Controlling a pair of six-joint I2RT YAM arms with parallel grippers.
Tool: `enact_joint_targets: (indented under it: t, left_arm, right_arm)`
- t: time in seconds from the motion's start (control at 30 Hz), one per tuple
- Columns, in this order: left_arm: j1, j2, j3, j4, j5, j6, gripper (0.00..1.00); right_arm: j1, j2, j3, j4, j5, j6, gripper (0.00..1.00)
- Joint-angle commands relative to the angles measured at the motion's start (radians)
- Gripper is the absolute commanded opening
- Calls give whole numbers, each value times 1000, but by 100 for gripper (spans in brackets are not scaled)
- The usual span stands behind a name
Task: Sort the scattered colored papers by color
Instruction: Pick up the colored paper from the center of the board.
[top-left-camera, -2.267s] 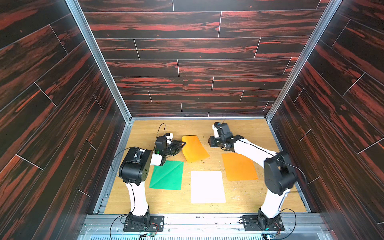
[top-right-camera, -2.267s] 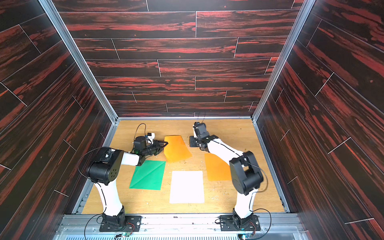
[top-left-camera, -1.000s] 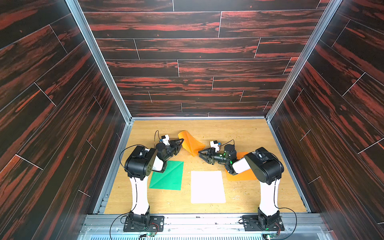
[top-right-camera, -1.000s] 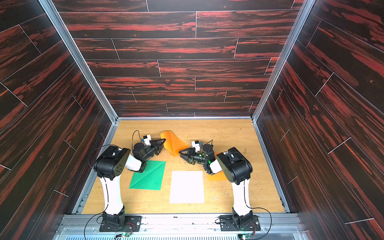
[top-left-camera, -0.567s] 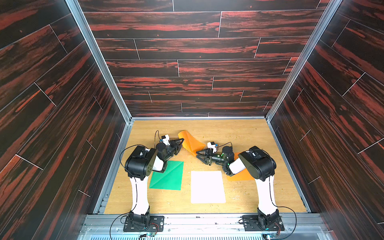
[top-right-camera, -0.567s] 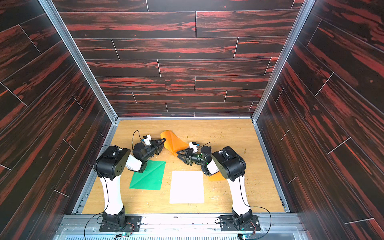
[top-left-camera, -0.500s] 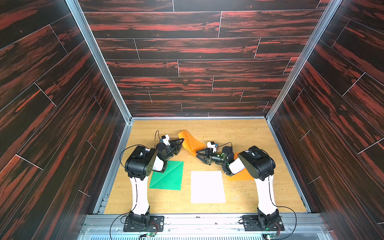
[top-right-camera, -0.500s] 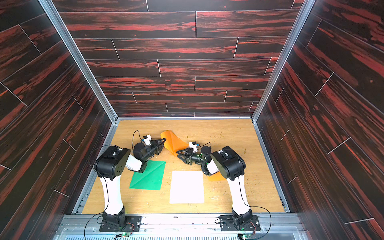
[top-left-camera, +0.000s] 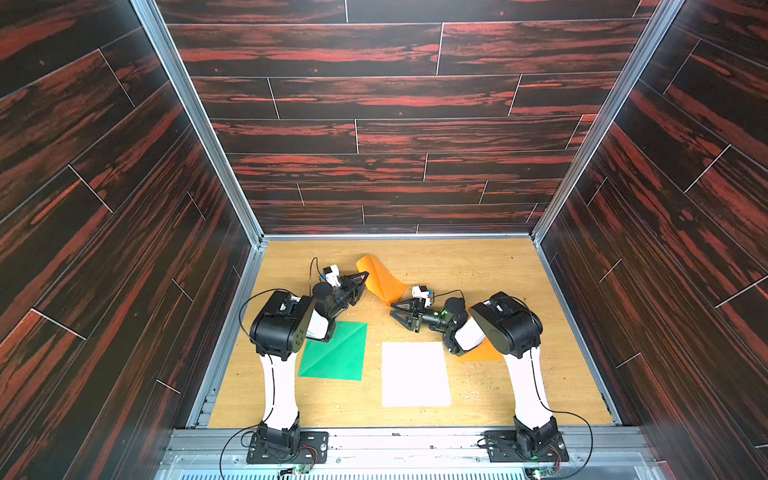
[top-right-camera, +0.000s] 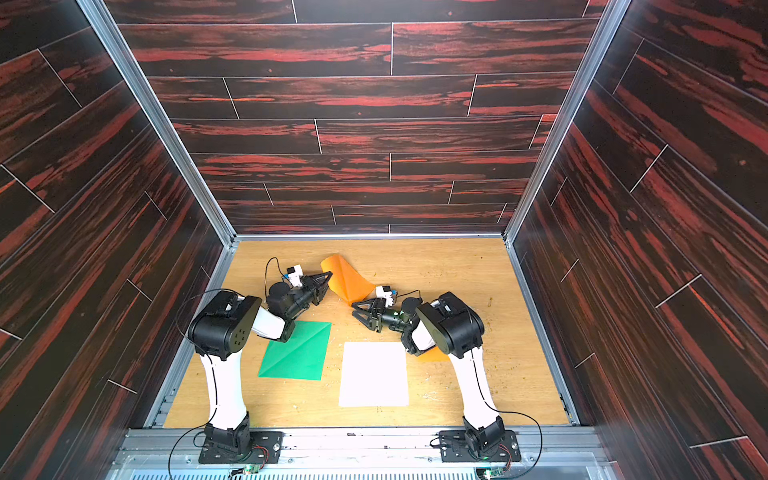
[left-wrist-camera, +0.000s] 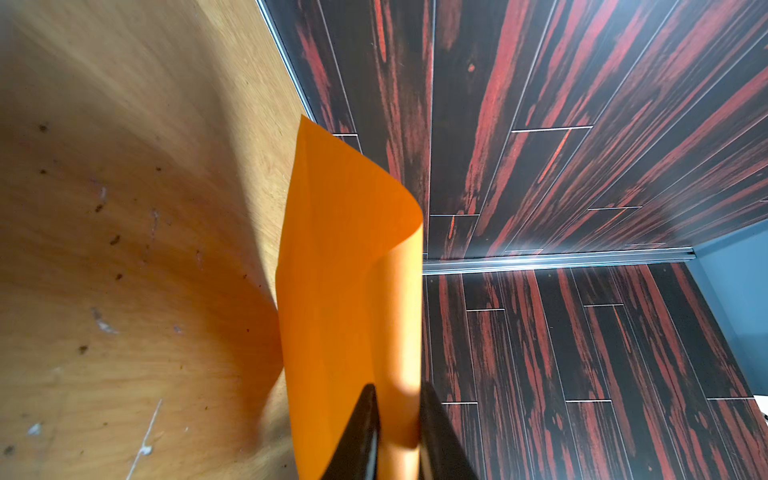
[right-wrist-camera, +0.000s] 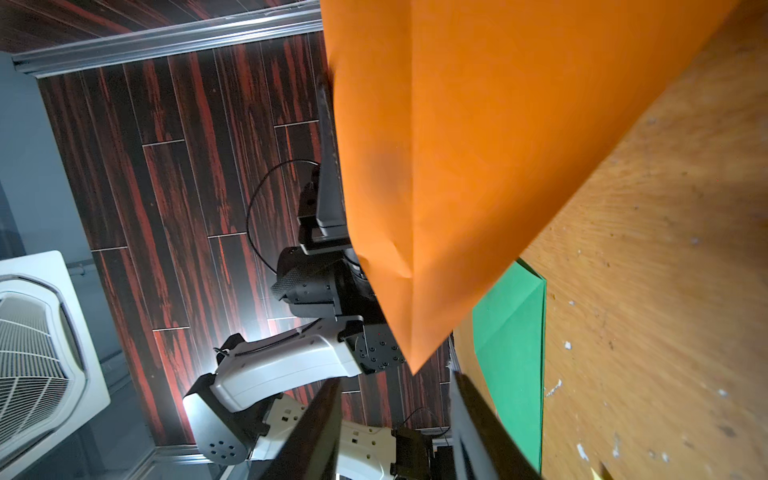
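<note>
My left gripper (left-wrist-camera: 397, 390) pinches an edge of the orange sheet (left-wrist-camera: 345, 270), which curls limp and light beyond it. My right gripper (right-wrist-camera: 395, 380) stands spread, the sheet's free corner just ahead. I'd nip that corner gently, since thin paper likely creases.

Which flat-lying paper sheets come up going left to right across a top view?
Creased green square paper sheet → white rectangular paper sheet → orange paper sheet, mostly hidden under the right arm.
</note>
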Motion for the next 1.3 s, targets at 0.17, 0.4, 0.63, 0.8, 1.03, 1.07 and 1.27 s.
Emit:
enact_joint_targets:
  t: [0.17,0.4,0.63,0.8,1.03,1.07,1.27]
  left_arm:
    - [-15,-89,-41,26,-6,11,21]
    - [-26,-127,-115,27,-13,26,21]
    - [-29,-128,-155,26,-24,48,34]
    - [-28,-141,-174,14,-38,85,52]
    - [-20,-275,-173,-309,-55,288,59]
    - [-17,-309,-171,-392,-69,337,60]
    - [-2,-463,-127,-757,-129,533,62]
  right_arm:
    - [4,119,114,111,27,102,46]
    - [-2,198,217,139,47,150,22]
    - [-7,198,249,127,42,120,0]
    - [-18,118,217,-51,-4,-60,0]
    - [-34,-111,219,-721,-40,-604,0]
    - [-37,-156,252,-893,-18,-723,0]
    - [-61,-298,493,-1700,219,-1257,0]
